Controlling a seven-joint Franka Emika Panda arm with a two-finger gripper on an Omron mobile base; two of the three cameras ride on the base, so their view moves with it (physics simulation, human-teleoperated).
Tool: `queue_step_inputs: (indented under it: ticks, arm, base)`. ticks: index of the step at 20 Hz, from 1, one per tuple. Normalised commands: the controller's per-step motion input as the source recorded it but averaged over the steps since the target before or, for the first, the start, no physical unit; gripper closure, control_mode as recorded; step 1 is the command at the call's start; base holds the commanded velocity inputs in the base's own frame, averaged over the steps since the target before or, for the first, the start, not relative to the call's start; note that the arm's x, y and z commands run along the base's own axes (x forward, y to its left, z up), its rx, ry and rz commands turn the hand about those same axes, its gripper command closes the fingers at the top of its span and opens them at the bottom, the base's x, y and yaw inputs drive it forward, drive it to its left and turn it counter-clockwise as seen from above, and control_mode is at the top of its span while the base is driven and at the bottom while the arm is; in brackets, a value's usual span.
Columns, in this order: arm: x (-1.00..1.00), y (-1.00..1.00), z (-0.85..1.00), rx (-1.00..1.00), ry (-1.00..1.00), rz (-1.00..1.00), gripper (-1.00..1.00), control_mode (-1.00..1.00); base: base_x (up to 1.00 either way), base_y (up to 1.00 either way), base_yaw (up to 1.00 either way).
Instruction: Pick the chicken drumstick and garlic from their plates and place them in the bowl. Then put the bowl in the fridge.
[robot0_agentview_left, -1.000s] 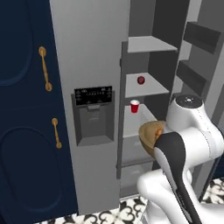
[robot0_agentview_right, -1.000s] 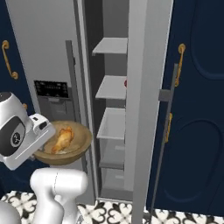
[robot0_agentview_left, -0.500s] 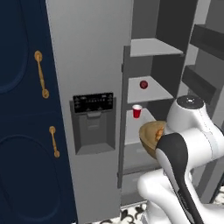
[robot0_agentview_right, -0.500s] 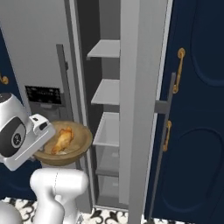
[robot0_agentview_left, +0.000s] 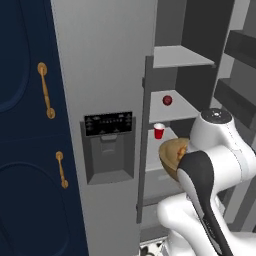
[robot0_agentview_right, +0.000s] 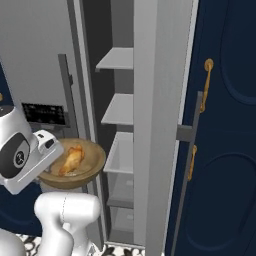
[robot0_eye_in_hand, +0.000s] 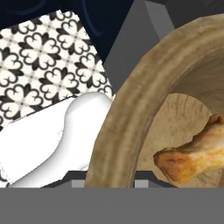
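Pincer (robot0_agentview_right: 50, 159) clamped on bowl (robot0_agentview_right: 75, 167) rim, drumstick (robot0_agentview_right: 70, 160) inside, garlic not made out. Bowl held just outside open fridge (robot0_agentview_right: 120, 150), level with middle shelf (robot0_agentview_right: 120, 109). Risk: rim-only grip slipping or bowl clipping door edge, spilling drumstick.

The scene is lit evenly and softly, and no single light source can be made out. No glare is seen on the fridge (robot0_agentview_left: 100, 75). Its inner walls (robot0_agentview_right: 120, 107) are shaded darker. Edges are rendered sharp, without blur; the bowl (robot0_eye_in_hand: 131, 113) is shown very close.
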Motion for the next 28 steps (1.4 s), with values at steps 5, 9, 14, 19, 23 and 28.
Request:
queue_step_inputs:
  ticks: [5, 9, 14, 19, 23, 28]
  arm:
    - [0.26, -0.17, 0.11, 0.00, -0.08, 0.10, 1.00, -1.00]
    - [0.55, -0.35, 0.12, -0.05, -0.08, 0.26, 1.00, -1.00]
    - [0.31, -0.49, 0.20, -0.07, -0.10, 0.21, 1.00, -1.00]
    - [0.24, -0.40, -0.01, -0.22, -0.38, 0.13, 1.00, -1.00]
    - [0.86, -0.18, -0.03, -0.08, -0.22, 0.04, 1.00, -1.00]
    - [0.84, -0.36, -0.18, 0.01, -0.05, 0.07, 1.00, -1.00]
  base:
    - [0.02, -0.05, 0.00]
    - [0.00, 0.00, 0.00]
    - [0.00, 0.00, 0.00]
    - [0.00, 0.00, 0.00]
    - [0.00, 0.00, 0.00]
    - [0.00, 0.00, 0.00]
